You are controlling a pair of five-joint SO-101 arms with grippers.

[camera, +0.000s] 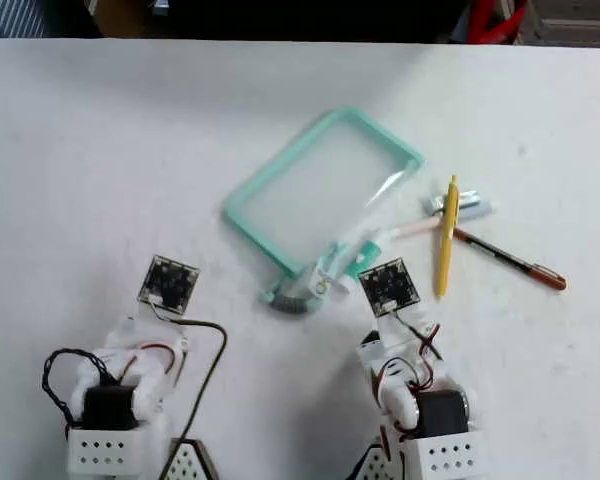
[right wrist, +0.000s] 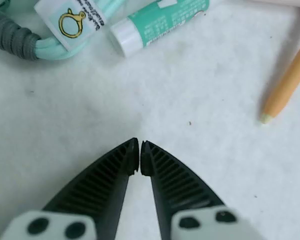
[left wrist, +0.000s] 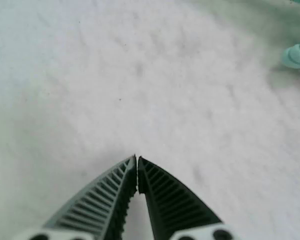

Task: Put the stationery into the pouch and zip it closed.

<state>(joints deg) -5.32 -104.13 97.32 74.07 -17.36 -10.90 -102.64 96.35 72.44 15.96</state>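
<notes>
1. A clear flat pouch with a mint-green border (camera: 242,218) lies mid-frame in the high view on the white worktop (camera: 100,150). Its long axis runs lower left to upper right, and the worktop shows through its clear face.
2. A grey-bound mint strap loop (camera: 292,298) sits at the pouch's lower corner.
3. A yellow pen (camera: 446,240) lies right of the pouch and outside it, its long axis near vertical in the frame.
4. A dark pen with a red-brown end (camera: 510,262) runs from beside the yellow pen down to the lower right.
5. A small grey-white block (camera: 468,205) lies at the yellow pen's upper end.
6. A teal tube with a white cap (right wrist: 157,21) lies on the worktop just beside the strap.
7. The left hand (left wrist: 137,175) is pinched together, tips touching, over bare worktop.
8. The right hand (right wrist: 140,157) is pinched together too, near the teal tube.
</notes>
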